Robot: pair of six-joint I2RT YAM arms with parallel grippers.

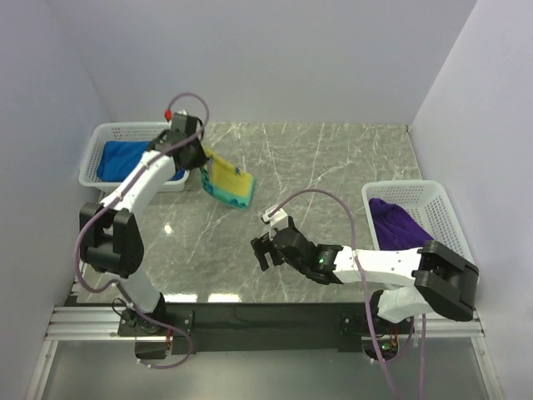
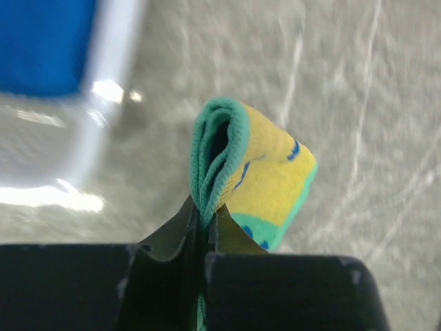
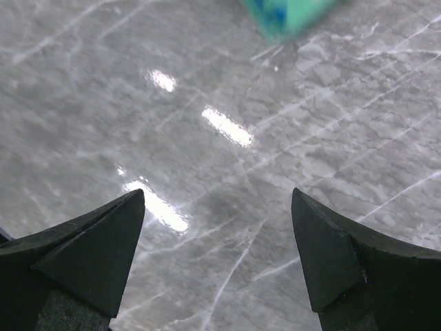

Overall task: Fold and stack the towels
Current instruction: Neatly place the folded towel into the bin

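A yellow towel with a teal border [image 1: 226,182] hangs folded over the table's back left part, beside the left basket. My left gripper [image 1: 198,155] is shut on its edge; in the left wrist view the doubled teal hem [image 2: 207,165] is pinched between the closed jaws [image 2: 204,217]. A royal blue towel [image 1: 125,160] lies in the left basket, and a purple towel [image 1: 398,223] lies in the right basket. My right gripper [image 1: 265,250] hovers open over bare marble near the table's front middle, its fingertips [image 3: 117,234] wide apart with nothing between them.
A white mesh basket [image 1: 100,142] stands at the back left and another white mesh basket [image 1: 433,198] at the right. The grey marble tabletop [image 1: 333,167] stretches between them. White walls close in the left, back and right sides.
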